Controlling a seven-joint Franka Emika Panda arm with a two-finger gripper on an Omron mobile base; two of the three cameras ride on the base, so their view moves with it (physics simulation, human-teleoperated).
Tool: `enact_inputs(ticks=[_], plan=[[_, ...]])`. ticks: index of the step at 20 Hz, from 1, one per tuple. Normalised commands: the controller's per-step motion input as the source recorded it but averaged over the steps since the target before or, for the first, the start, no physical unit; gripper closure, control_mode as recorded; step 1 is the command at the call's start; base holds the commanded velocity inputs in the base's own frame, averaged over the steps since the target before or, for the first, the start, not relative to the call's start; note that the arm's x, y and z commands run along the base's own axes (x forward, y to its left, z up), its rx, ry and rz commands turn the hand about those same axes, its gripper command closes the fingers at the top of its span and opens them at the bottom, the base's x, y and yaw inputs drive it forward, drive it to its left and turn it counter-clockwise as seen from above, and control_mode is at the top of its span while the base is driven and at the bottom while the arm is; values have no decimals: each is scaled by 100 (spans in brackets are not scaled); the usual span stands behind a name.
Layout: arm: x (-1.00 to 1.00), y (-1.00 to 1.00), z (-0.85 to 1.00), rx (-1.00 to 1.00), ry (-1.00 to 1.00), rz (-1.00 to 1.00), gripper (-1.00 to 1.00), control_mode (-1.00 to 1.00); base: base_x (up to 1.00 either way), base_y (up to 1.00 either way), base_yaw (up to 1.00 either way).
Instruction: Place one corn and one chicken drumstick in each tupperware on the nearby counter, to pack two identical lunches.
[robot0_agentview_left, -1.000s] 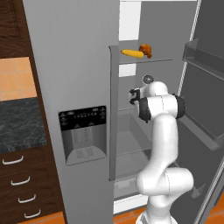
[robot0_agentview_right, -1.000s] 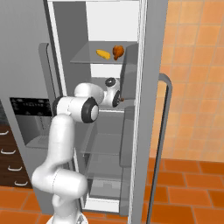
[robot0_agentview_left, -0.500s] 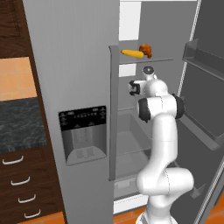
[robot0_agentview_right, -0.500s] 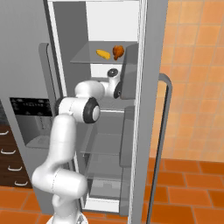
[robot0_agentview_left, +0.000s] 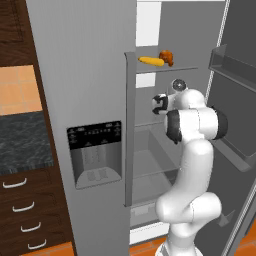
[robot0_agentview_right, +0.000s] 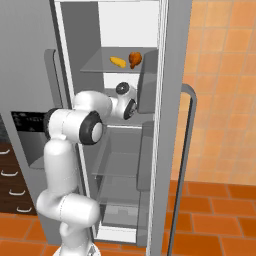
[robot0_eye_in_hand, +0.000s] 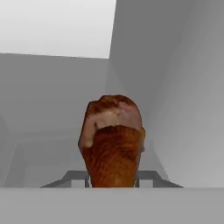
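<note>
A tall grey fridge (robot0_agentview_left: 85, 100) stands open, with its right door (robot0_agentview_right: 172, 125) swung out. The white arm (robot0_agentview_left: 192, 165) rises from the floor and bends into the open compartment, with the hand at about the middle height of the fridge.

The hand view looks along the gripper (robot0_eye_in_hand: 113, 177) into the pale grey interior. A glossy reddish-brown drumstick (robot0_eye_in_hand: 113, 144) stands between the two dark fingertips (robot0_eye_in_hand: 76, 177), its rounded meaty end pointing away from the camera. The jaws are closed on this drumstick, one on either side of it, so the gripper is holding it. In the base views the gripper (robot0_agentview_left: 159, 104) shows as a dark shape at the end of the wrist, just inside the fridge opening; the held drumstick cannot be made out there.

Above the hand, on a glass shelf (robot0_agentview_right: 97, 67) high in the fridge, lie a plain yellow-orange corn cob (robot0_agentview_left: 151, 61) and a second brown drumstick (robot0_agentview_left: 166, 57). They are close beside each other, the corn to the left and the drumstick to the right. Whether they touch cannot be told.

To the left of the fridge, in the left base view, is a stretch of dark speckled counter (robot0_agentview_left: 22, 142) over brown drawers (robot0_agentview_left: 25, 210) with silver handles. The closed left fridge door carries a dark dispenser panel (robot0_agentview_left: 95, 152). The floor is orange tile (robot0_agentview_right: 215, 220).
</note>
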Motion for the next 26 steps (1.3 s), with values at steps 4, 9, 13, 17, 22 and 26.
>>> enact_inputs(ticks=[4, 9, 13, 17, 22, 26], plan=[[-100, 0, 45, 0, -21, -3, 100, -100, 0, 0, 0], [-86, 13, 84, 6, -3, 0, 100, -100, 0, 0, 0], [-92, 20, 91, 11, 11, 0, 100, -100, 0, 0, 0], [-100, 8, 54, 7, 7, -2, 100, -100, 0, 0, 0], [-100, 24, 34, 0, 5, -3, 100, -100, 0, 0, 0], [-100, 34, 21, 0, 6, 0, 100, -100, 0, 0, 0]])
